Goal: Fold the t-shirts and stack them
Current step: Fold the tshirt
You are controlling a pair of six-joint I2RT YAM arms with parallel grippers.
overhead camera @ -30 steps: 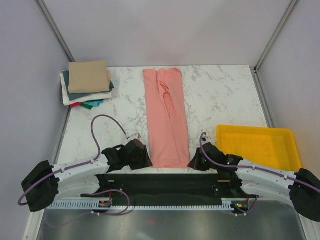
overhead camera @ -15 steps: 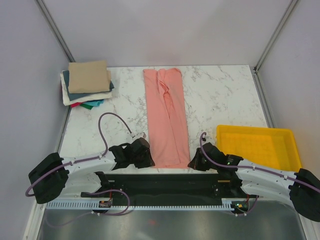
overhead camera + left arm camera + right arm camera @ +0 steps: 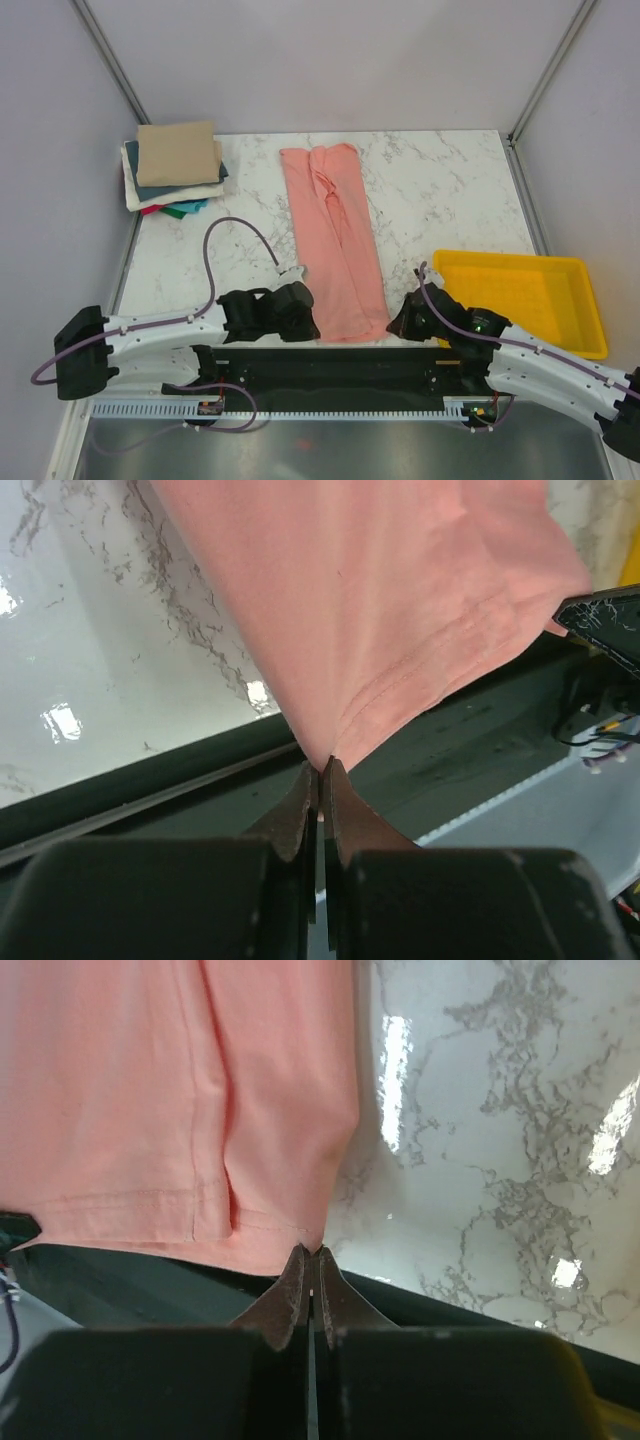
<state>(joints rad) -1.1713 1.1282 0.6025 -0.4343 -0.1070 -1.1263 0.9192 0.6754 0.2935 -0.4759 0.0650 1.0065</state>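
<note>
A salmon-pink t-shirt (image 3: 333, 240), folded into a long strip, runs from the table's back to its front edge. My left gripper (image 3: 312, 328) is shut on the strip's near left corner (image 3: 325, 750), and the hem is pulled up off the table edge there. My right gripper (image 3: 392, 326) is shut on the near right corner (image 3: 312, 1242). A stack of folded t-shirts (image 3: 176, 165) with a tan one on top, white, dark teal, green and red under it, lies at the back left.
A yellow plastic tray (image 3: 520, 300) sits at the front right, just beside my right arm. The black base rail (image 3: 330, 365) runs along the near edge under the shirt's hem. Grey walls enclose the marble table (image 3: 440, 200).
My left gripper moved right to the shirt's near left corner and shut on it. The pink strip has shifted slightly and now slants, its near end drawn toward the front edge.
</note>
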